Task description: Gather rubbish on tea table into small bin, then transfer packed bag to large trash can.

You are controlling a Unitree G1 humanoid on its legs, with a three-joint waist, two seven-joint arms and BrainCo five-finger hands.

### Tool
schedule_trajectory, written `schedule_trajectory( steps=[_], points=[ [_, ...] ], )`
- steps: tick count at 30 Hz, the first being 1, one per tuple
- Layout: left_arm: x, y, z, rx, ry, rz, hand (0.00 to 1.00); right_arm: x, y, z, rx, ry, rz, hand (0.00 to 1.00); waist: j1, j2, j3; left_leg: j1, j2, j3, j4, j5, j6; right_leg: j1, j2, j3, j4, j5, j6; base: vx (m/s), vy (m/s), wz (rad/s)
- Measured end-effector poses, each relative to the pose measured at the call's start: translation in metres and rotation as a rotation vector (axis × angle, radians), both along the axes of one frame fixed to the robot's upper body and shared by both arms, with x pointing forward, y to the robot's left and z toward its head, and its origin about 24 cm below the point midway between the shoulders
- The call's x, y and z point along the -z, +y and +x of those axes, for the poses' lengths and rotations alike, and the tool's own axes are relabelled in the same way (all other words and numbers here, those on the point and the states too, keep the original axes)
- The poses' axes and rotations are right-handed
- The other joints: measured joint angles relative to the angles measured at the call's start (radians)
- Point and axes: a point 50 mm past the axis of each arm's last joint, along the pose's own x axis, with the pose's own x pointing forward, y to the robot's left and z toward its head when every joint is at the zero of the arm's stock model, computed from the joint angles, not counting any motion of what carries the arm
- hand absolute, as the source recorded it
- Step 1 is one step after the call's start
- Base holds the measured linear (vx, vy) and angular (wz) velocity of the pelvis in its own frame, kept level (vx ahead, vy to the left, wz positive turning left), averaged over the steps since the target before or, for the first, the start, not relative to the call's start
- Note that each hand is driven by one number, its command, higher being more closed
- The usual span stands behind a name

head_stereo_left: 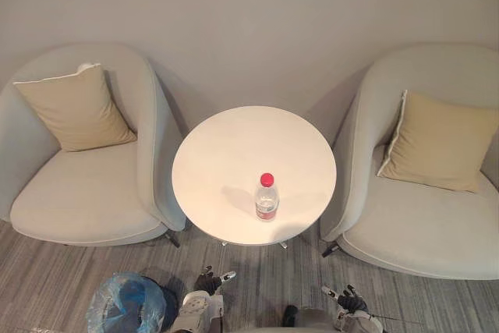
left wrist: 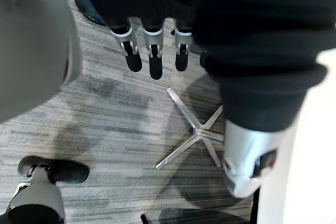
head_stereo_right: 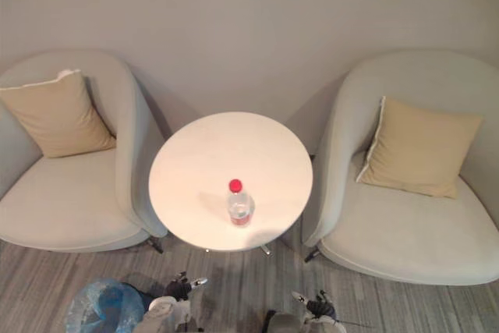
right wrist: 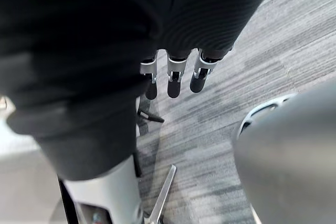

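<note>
– Bottle position, relative to the hands?
– The plastic bottle point(head_stereo_left: 267, 200) stands upright, red cap on top, on the round white desk point(head_stereo_left: 226, 154), near its front edge. It is ahead of both hands and roughly between them, a little toward the left one.
– So which is nearer?
– The left robot hand point(head_stereo_left: 209, 281), I judge. The right robot hand point(head_stereo_left: 351, 299) hangs farther back and out to the side. Both are short of the desk's front edge, over the carpet, well apart from the bottle.
– Holding anything?
– No. In each wrist view the fingers point(left wrist: 155, 66) are straight and empty.
– And the small bin point(head_stereo_left: 129, 306)?
– On the floor beside the left robot hand, lined with a blue bag, so a left-hand reach looks shorter.
</note>
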Motion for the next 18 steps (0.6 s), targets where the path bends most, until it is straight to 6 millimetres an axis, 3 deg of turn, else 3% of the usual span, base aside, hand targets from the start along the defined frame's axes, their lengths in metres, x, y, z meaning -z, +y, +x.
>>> schedule_trajectory(
  steps=[2, 4, 13, 18],
  points=[
    [0.001, 0.004, -0.002, 0.03, 0.009, 0.021, 0.0, 0.001, 0.006, 0.0, -0.021, 0.004, 0.007, 0.0, 0.002, -0.024, -0.012, 0.024, -0.035, 0.008, -0.066, 0.008, 0.01, -0.005, -0.022, 0.018, -0.02, 0.015, 0.03, 0.07, 0.17, 0.02],
    [0.002, 0.007, -0.003, 0.035, 0.019, 0.031, 0.0, 0.001, 0.008, 0.0, -0.023, 0.006, 0.008, 0.0, 0.002, -0.031, -0.017, 0.038, -0.058, 0.02, -0.089, 0.015, 0.021, 0.0, -0.039, 0.03, -0.037, 0.027, 0.045, 0.03, 0.162, -0.12],
    [0.005, 0.014, -0.011, 0.074, 0.048, 0.064, 0.0, -0.005, 0.007, 0.007, -0.118, -0.028, -0.056, 0.0, -0.001, -0.012, -0.033, 0.092, -0.089, 0.009, -0.206, 0.064, 0.037, 0.048, -0.032, 0.035, -0.146, 0.079, 0.057, 0.01, 0.045, -0.02],
    [0.005, 0.021, -0.013, 0.088, 0.054, 0.099, 0.0, -0.037, 0.0, 0.028, -0.212, -0.234, -0.179, 0.0, -0.003, -0.017, -0.037, 0.097, -0.085, -0.009, -0.228, 0.08, 0.038, 0.049, -0.012, 0.059, -0.185, 0.107, 0.048, -0.02, -0.019, -0.13]
  ],
)
